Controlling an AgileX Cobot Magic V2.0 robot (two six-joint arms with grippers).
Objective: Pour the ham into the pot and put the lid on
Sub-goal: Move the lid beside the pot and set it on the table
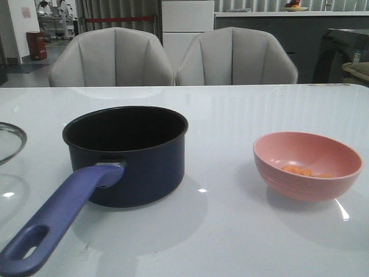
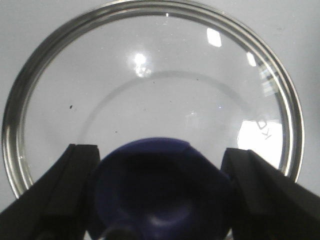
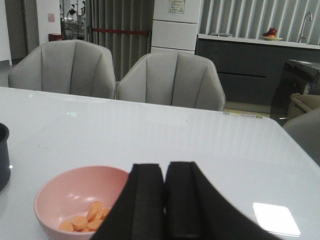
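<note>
- Front view: the pot [image 1: 128, 154] stands upright on the white table [image 1: 230, 115], dark navy outside and black inside, with nothing visible in it. Its lighter-blue handle [image 1: 60, 219] reaches from the pot toward the camera and ends in an oval hole.
- Well apart from the pot, on its right, sits a pink bowl [image 1: 308, 165]. The ham [image 1: 300, 171] lies in the bottom of that bowl as a few thin orange slices.
- To the left of the pot, at the picture's edge, only a slice of the lid [image 1: 11, 140] shows, held up above the table with its metal rim visible.
- Behind the table, beyond the pot, stand two grey chairs [image 1: 173, 57] side by side.
- Left wrist view: the left gripper [image 2: 162, 192] hangs right over the lid, its two black fingers [image 2: 62, 192] spread wide on either side of the blue knob [image 2: 162, 185]. They hold the lid by the knob.
- Right wrist view: the right gripper [image 3: 165, 200] has its two black fingers pressed together with nothing between them. It sits just beside the pink bowl, on the side away from the pot, whose dark edge shows at the border.
</note>
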